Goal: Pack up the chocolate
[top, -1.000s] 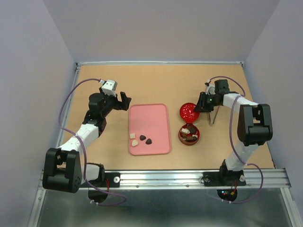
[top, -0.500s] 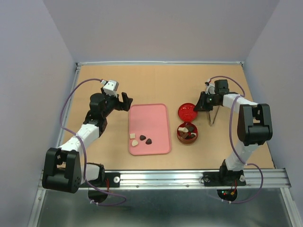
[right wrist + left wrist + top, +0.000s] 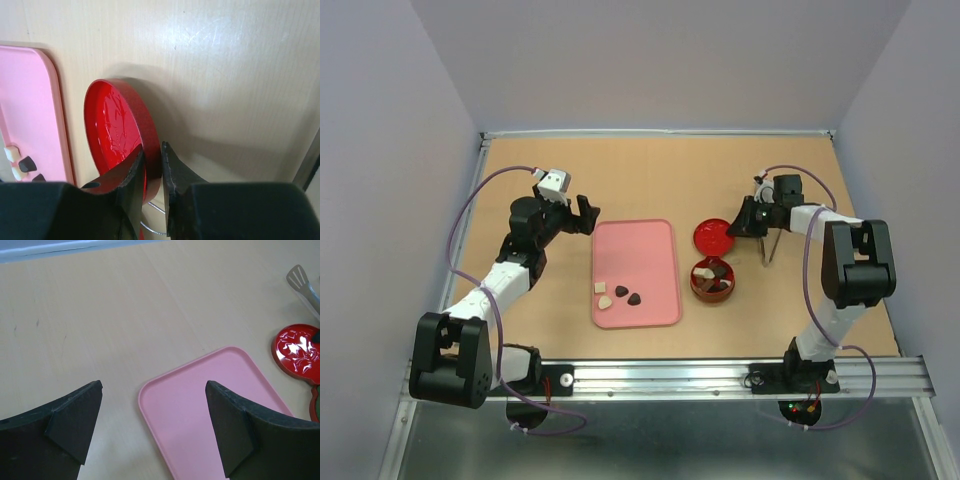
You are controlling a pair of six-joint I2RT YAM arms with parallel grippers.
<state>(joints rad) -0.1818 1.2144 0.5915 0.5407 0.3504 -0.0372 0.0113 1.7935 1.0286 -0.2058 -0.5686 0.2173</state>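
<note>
Pinching lid (image 3: 117, 135) rim — chocolate (image 3: 712, 277) nearby, outside right jaws.

R pincer (image 3: 152, 151) clamped on red lid (image 3: 112, 132) rim, lid tilted, pink tray (image 3: 30, 100) at left w/ chocolates (image 3: 26, 164)

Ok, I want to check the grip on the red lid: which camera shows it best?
Right wrist: the red lid is large there, its rim pinched between the right gripper fingers. Top external shows it small, the grip too small to judge. Left wrist catches it at the right edge, cut off.
</note>
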